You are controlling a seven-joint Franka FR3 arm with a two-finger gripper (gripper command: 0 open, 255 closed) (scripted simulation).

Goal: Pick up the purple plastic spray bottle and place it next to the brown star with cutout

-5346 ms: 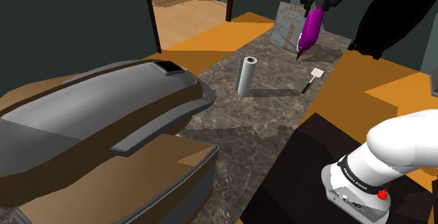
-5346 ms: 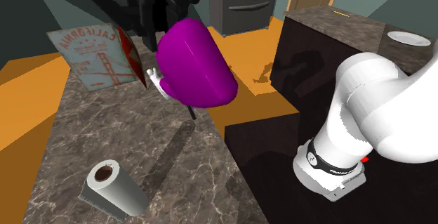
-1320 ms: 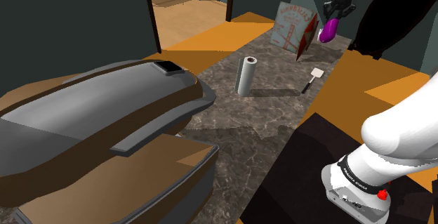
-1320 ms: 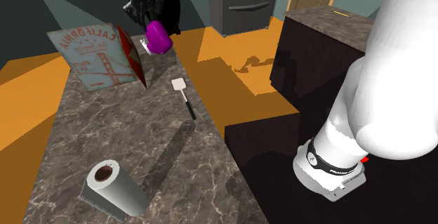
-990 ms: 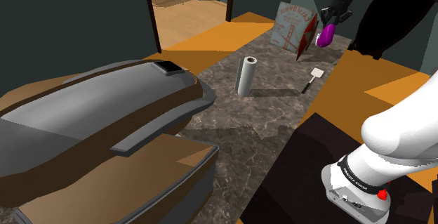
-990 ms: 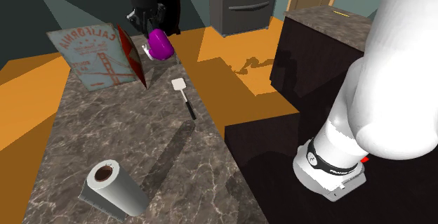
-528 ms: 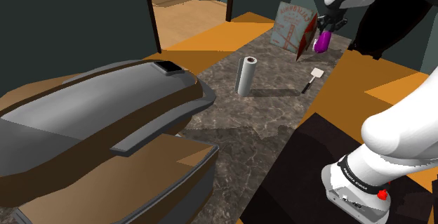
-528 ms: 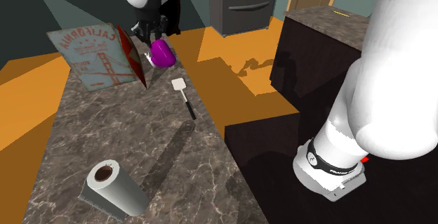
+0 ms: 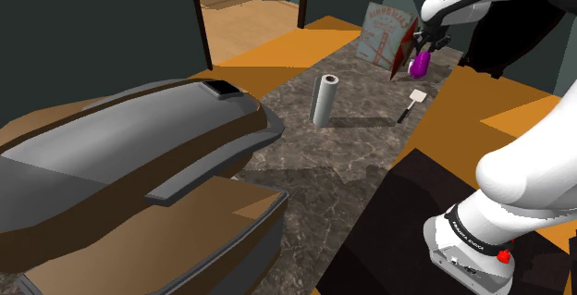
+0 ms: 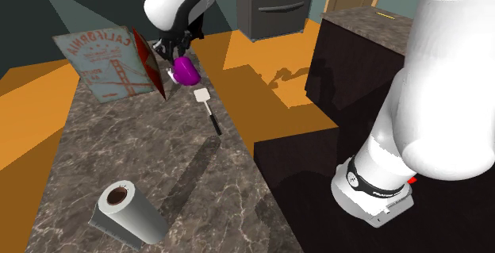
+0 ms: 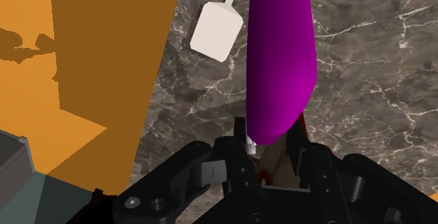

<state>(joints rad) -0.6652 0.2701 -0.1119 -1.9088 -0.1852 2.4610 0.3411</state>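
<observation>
Your gripper point(image 10: 174, 53) has come down at the far end of the counter point(image 10: 119, 148) over the last second. The purple bottle point(image 10: 186, 70) it carries now hangs lower and closer to the reddish-brown star point(image 10: 151, 63) than a moment ago; five seconds back it was high up and well away from it. I judge the carry to be nearly over, with only the last bit of lowering and the release left. The jaws are clamped on the bottle's narrow end, which the wrist view makes plain: the bottle runs out from between the fingers point(image 11: 231, 147), with the white head of the spatula point(image 11: 216, 31) lying on the stone beyond it. That view does not tell you how near the star is. The second exterior view does: the bottle is just beside the star's pointed edge, between it and the spatula, with the poster point(image 10: 99, 65) leaning behind. In the shoulder view the bottle overlaps the star, and you cannot tell from there whether it touches the counter yet.
</observation>
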